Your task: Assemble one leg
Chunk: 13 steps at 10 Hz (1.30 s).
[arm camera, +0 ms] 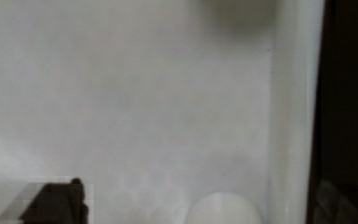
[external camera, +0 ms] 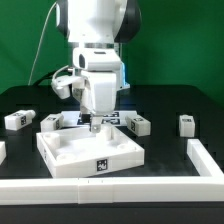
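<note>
Nearest to the camera in the exterior view runs a low white rail, and just behind it lies the white panel, flat on the black table, with one tag on its front edge. The gripper hangs directly above the far part of this panel, pointing down, very near to its surface. In the wrist view the two dark fingertips stand far apart at the edges of the picture, with the pale panel surface, its edge and a white rounded shape between them, so the jaws are wide and I see nothing held. Behind the panel the small blocks stand in a row: the leg is near the gripper on the exterior view's right, apart from it and not touched; a second leg is about as near on the other side; a third leg and a fourth leg stand further out. I judge that the step in hand is the one before picking, because no leg is yet taken. The next move calls for lowering the open fingers around the panel's wall, closing firmly and moving the panel.
</note>
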Tool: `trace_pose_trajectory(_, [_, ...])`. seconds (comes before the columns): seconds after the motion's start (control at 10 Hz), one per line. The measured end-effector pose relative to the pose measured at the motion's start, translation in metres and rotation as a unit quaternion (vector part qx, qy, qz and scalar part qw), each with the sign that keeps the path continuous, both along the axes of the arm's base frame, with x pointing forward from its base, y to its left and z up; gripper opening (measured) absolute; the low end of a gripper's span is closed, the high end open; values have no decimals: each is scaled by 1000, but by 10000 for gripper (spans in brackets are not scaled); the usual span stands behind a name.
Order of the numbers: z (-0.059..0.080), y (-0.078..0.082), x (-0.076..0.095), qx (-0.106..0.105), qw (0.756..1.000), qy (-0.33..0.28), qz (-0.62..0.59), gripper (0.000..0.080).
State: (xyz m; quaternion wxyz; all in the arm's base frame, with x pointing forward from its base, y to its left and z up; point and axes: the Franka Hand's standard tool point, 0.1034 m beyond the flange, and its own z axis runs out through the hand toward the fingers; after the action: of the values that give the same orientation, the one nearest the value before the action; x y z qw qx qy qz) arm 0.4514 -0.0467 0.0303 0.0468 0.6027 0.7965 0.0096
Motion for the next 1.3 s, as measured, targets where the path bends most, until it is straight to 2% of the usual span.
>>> trace_pose_trajectory(0.2, [-7,-14,-8,1,1000,9,-9,649])
trace_pose_trajectory(0.6, [-20,-13,-13,5,1000,21,-13,649])
trace_pose_trajectory(0.7, [-22,-12,-13,5,1000,22,-13,515])
trace_pose_trajectory(0.8, [-23,-11,-13,5,1000,23,-13,515])
trace_pose_trajectory(1.0, [-25,-11,-14,6,1000,23,-13,242])
trace_pose_trajectory(1.1, [-25,-11,-14,6,1000,23,-13,242])
trace_pose_trajectory(1.2, [-25,-12,-14,6,1000,23,-14,67])
trace_pose_trajectory(1.3, [-25,-12,-14,6,1000,23,-14,59])
